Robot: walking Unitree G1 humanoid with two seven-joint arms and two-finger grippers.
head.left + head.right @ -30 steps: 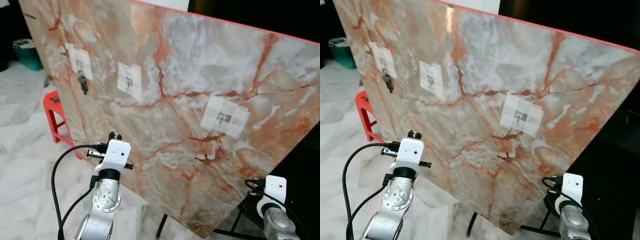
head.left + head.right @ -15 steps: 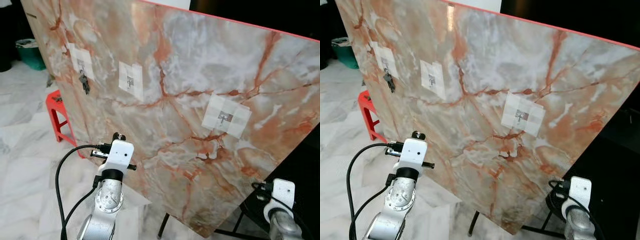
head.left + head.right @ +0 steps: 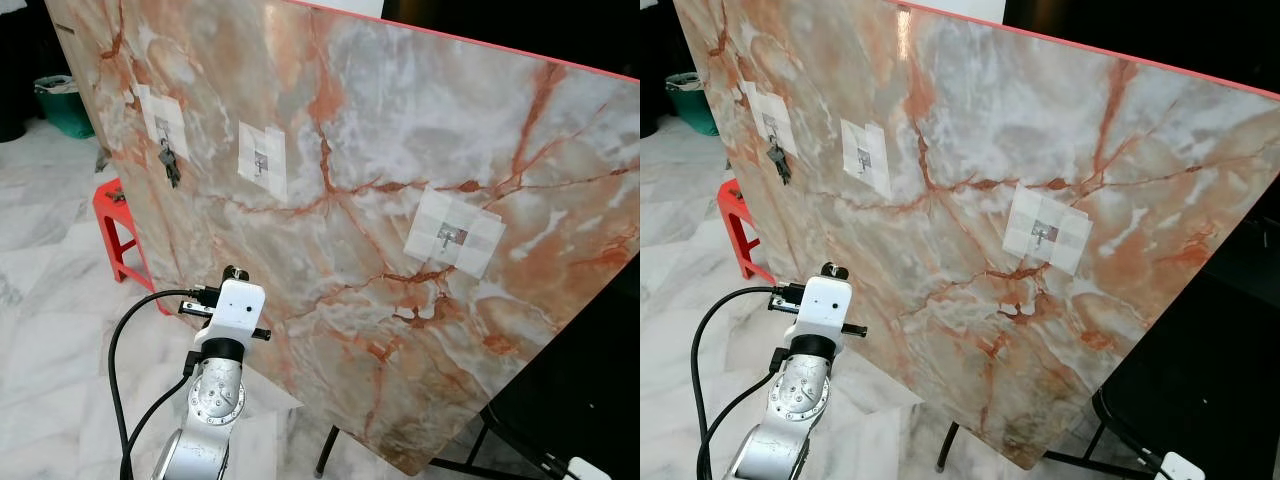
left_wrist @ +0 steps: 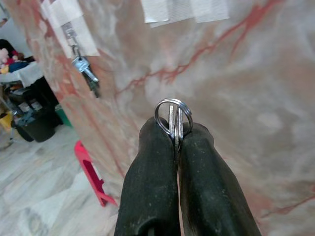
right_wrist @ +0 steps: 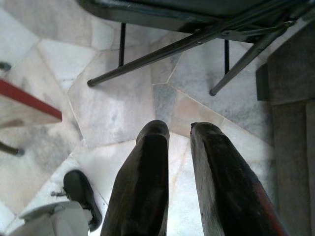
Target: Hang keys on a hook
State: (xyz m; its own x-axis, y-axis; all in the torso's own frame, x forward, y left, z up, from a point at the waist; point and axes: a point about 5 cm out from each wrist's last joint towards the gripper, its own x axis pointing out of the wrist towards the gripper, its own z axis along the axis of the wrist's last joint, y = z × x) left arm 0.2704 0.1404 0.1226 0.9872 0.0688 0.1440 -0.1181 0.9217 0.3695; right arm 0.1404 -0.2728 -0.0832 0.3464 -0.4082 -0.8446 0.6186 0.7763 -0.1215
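While left gripper (image 4: pixel 174 132) pinches key ring (image 4: pixel 173 114) between closed fingers, ring pokes up past tips, its flat side facing gripper camera. Marble-pattern board (image 3: pixel 380 200) just ahead of gripper. Nearest free hook: middle taped hook (image 3: pixel 260 161), up and slightly right of left gripper (image 3: pixel 232 272). Far-left hook (image 3: pixel 160 128) already carries key bunch (image 3: pixel 168 165). Third hook (image 3: pixel 452 237) farther right. Judgement: raise, reach forward. Right gripper (image 5: pixel 178 142) low, fingers parted, empty, over floor by black chair (image 5: pixel 206 19).
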